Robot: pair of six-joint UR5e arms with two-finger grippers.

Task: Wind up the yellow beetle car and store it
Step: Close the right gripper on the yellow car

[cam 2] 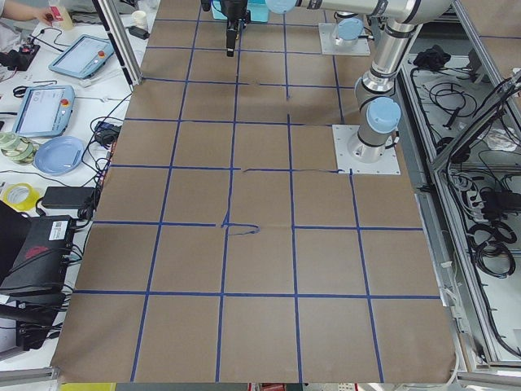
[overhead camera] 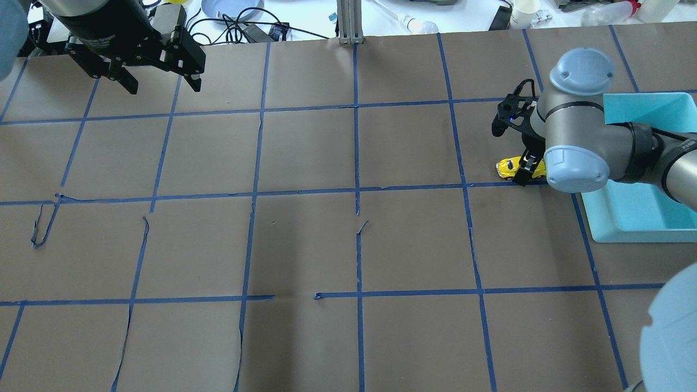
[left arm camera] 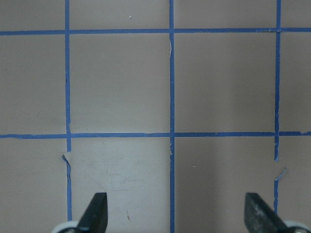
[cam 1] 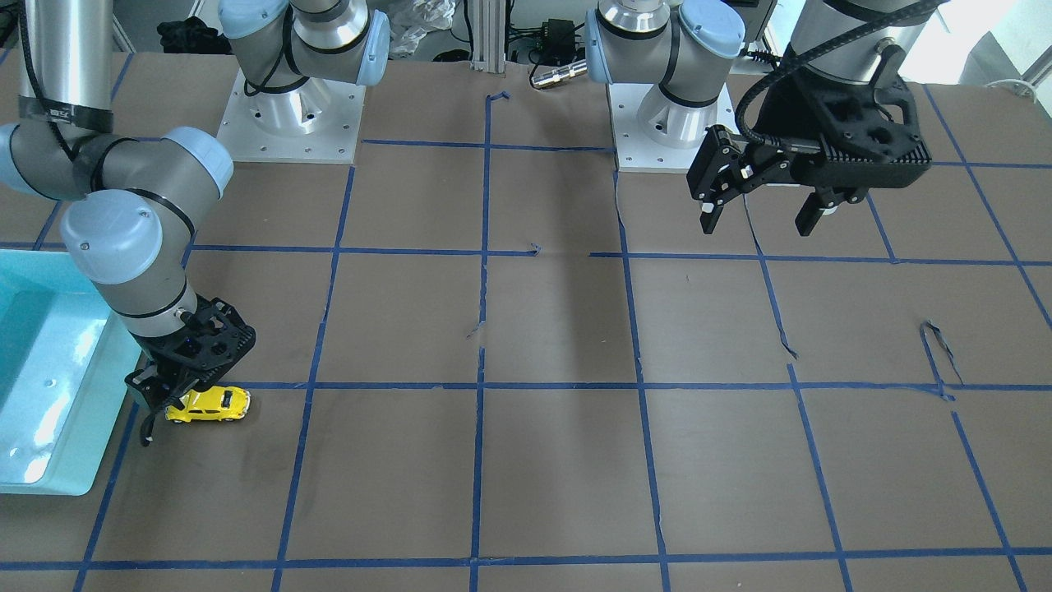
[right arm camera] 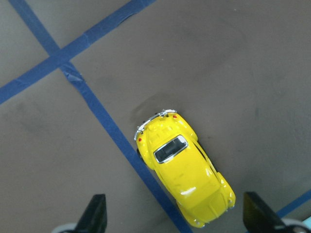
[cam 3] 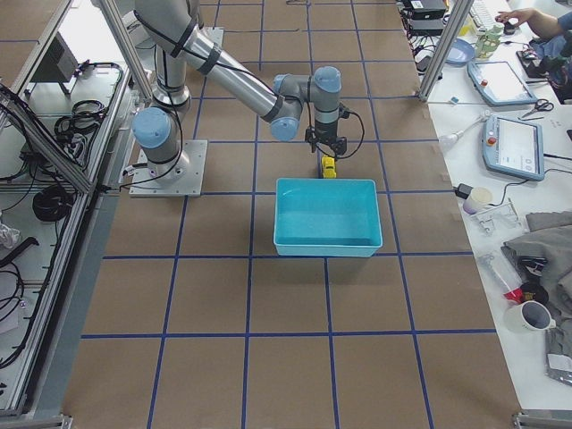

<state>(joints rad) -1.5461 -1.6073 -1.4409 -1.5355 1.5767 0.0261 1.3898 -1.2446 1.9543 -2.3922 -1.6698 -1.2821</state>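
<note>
One table (cam 1: 559, 329), brown paper with a blue tape grid. Two arms: right arm (cam 1: 123, 238) bent over beside the bin, left arm (cam 1: 846, 49) well apart from the bin at the table's other end. One teal bin (cam 1: 57, 370). Two grippers. Left gripper (cam 1: 759, 224) jaws wide apart, holding nothing, above bare paper. Right gripper (right arm camera: 175, 204) points down just beside the bin, jaws spread wide, car below the fingers (right arm camera: 96, 213), neither touching it. One yellow beetle car (cam 1: 212, 404), on its wheels on the table just beside the bin's long wall, lying along a tape line. Long axis runs roughly square to that wall. Tail-light end points up-left in the wrist view; which end faces the bin, cannot tell.
</note>
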